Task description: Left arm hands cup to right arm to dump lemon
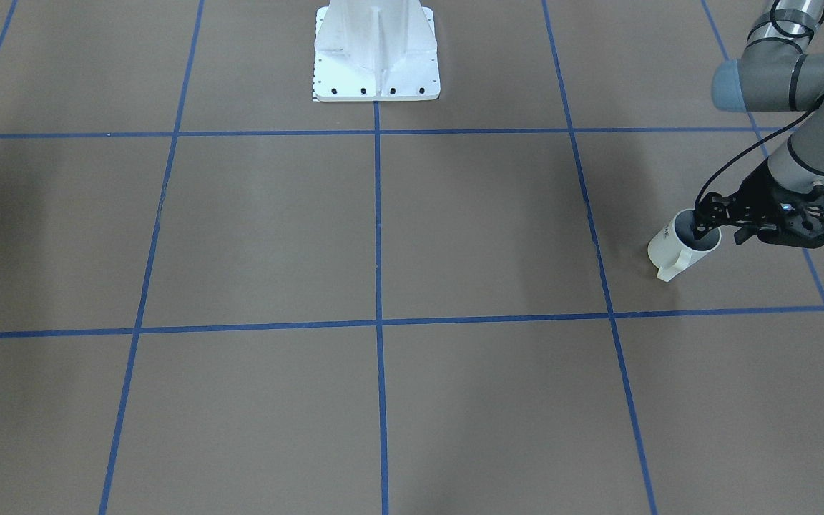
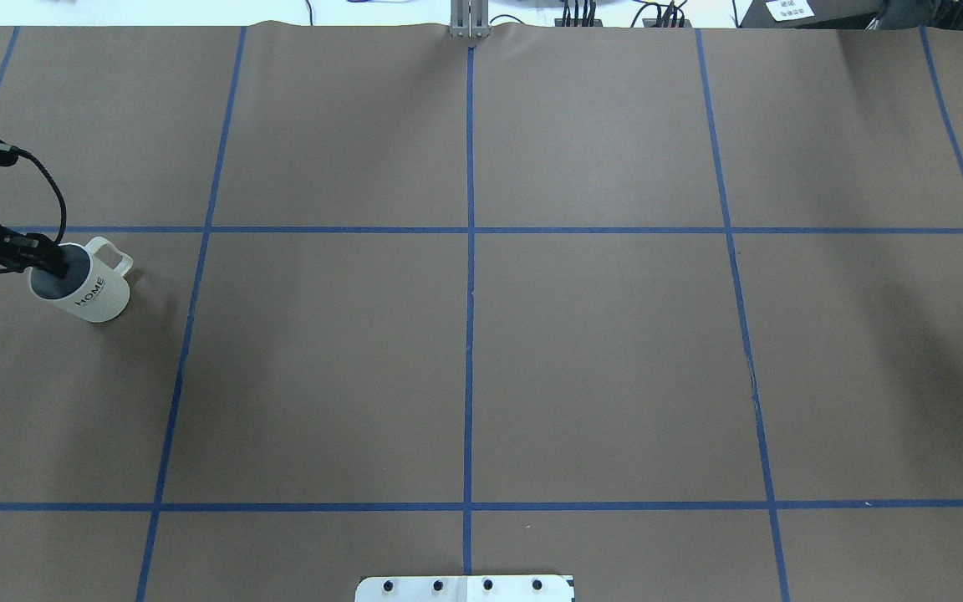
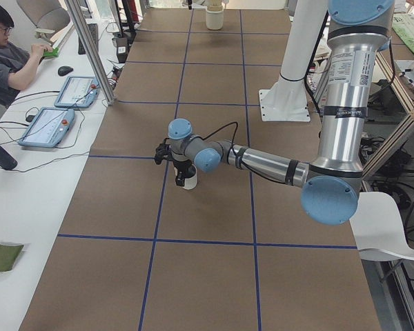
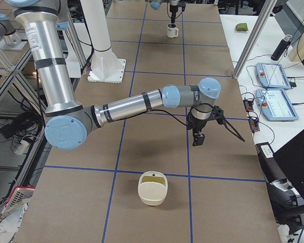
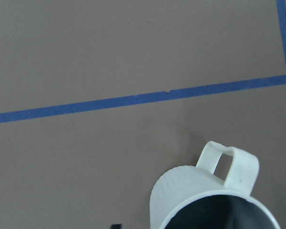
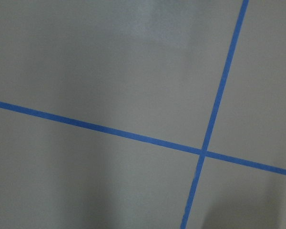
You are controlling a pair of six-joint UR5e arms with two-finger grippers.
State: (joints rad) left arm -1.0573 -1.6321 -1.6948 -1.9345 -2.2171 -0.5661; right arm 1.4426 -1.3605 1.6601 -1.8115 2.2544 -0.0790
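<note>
- Where the left arm reaches over the far left of the bench [image 2: 598,368], the left hand [image 2: 45,259] points down at the cup [image 2: 105,305]. It is spread wide and straddles the cup's wall.
- One finger [image 2: 55,266] dips into the grey hollow. The other shows in the wrist view as a black tip outside the wall, clear of the rim.
- The cup stands upright on the bench right under that hand, with the left part of its rim between the fingers. As far as the wrist view shows, neither finger presses on it.
- Its handle [image 5: 242,167] juts from the side turned away from the hand, toward the far edge and to the right. The black lettering [image 2: 90,290] reads "HOME" on the wall facing the robot, just right of the fingers.
- Further right of that hand, blue tape lines [image 2: 469,334] cut the bench into squares. The white base plate [image 2: 465,588] sits at the near edge, about midway between the two arms.
- At the right end, the right hand [image 4: 198,137] hangs fingers-down above the bench, well apart from the cup. It shows only in a side view, so I cannot tell whether it is spread or pressed together.
- Its wrist camera looks down on a crossing of tape below it.
- Past the right hand, nearer the bench's end, a cream bowl [image 4: 152,195] rests on the bench, apart from that hand. Its inside looks yellowish.
</note>
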